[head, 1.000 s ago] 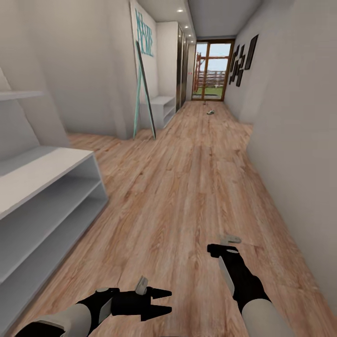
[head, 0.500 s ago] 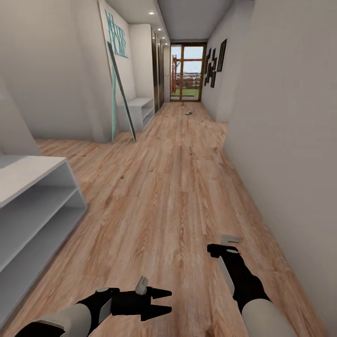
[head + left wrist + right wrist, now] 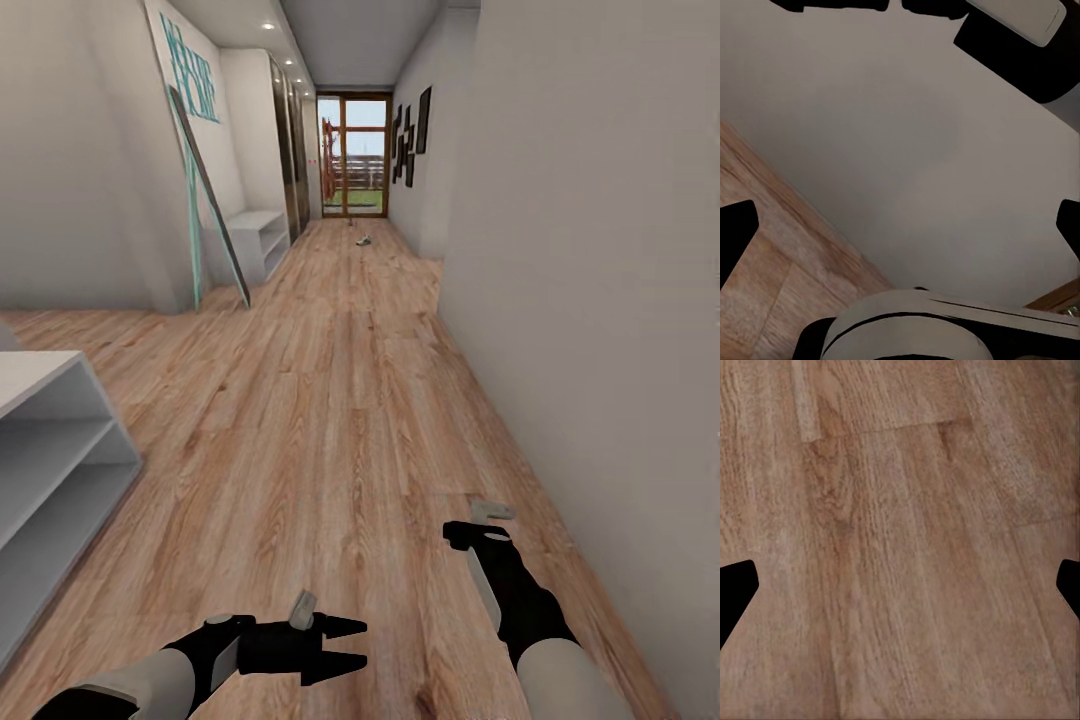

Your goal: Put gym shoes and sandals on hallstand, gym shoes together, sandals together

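The corridor floor (image 3: 330, 400) of light wood planks runs ahead to a glass door. One end of the pale hallstand (image 3: 45, 440), with two open shelf levels, shows at the left edge. My left gripper (image 3: 355, 643) hovers low over the floor, open and empty, its fingers pointing right. My right gripper (image 3: 478, 530) points down at the planks, also open and empty; the right wrist view has bare planks (image 3: 900, 547) between its fingers. The gym shoes and sandals are not yet clear to see. A small pale thing (image 3: 364, 240) lies far down the floor, likely one of them but too small to tell which.
A grey wall (image 3: 580, 300) runs close along my right side. A tall framed panel (image 3: 210, 200) leans on the left wall, with a low white bench (image 3: 255, 235) behind it. Dark pictures (image 3: 410, 135) hang on the right wall further on.
The camera has turned right, so the whole scene has slid left and most of the hallstand has left the frame. Both arms hold the same pose.
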### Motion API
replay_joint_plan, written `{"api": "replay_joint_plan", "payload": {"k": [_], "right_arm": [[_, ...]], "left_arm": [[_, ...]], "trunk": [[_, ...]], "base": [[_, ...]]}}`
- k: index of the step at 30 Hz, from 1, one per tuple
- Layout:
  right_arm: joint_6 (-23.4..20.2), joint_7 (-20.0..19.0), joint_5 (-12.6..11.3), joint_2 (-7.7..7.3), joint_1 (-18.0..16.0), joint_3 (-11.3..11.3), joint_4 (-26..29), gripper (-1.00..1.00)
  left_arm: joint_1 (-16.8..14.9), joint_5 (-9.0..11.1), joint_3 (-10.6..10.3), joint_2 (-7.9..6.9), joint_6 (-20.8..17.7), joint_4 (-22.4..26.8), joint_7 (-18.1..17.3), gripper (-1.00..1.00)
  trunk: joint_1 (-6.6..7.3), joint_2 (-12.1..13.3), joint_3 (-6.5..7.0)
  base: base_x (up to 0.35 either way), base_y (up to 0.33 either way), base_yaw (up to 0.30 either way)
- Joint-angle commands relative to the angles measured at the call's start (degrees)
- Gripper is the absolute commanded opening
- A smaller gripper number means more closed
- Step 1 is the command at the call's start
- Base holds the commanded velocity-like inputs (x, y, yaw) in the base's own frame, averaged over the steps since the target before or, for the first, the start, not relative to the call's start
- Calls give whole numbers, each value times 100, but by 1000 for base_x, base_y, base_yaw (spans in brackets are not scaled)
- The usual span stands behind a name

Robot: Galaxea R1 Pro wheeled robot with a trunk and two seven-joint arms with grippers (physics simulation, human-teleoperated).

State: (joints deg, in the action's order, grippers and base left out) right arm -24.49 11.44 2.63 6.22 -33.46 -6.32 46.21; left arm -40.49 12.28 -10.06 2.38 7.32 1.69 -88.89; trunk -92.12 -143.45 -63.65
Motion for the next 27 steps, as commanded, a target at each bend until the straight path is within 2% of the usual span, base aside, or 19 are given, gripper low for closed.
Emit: {"api": "replay_joint_plan", "payload": {"k": [1,27], "right_arm": [[-32,-1,27,5,-3,-15,6,100],[-29,-11,28,-7,-3,-8,35,100]], "left_arm": [[-3,55,-49,-1,59,-2,-6,100],[-3,55,-36,-23,59,0,-6,100]], "trunk": [[1,-2,-5],[1,-2,-5]], "base": [[0,0,-93],[0,0,-8]]}}
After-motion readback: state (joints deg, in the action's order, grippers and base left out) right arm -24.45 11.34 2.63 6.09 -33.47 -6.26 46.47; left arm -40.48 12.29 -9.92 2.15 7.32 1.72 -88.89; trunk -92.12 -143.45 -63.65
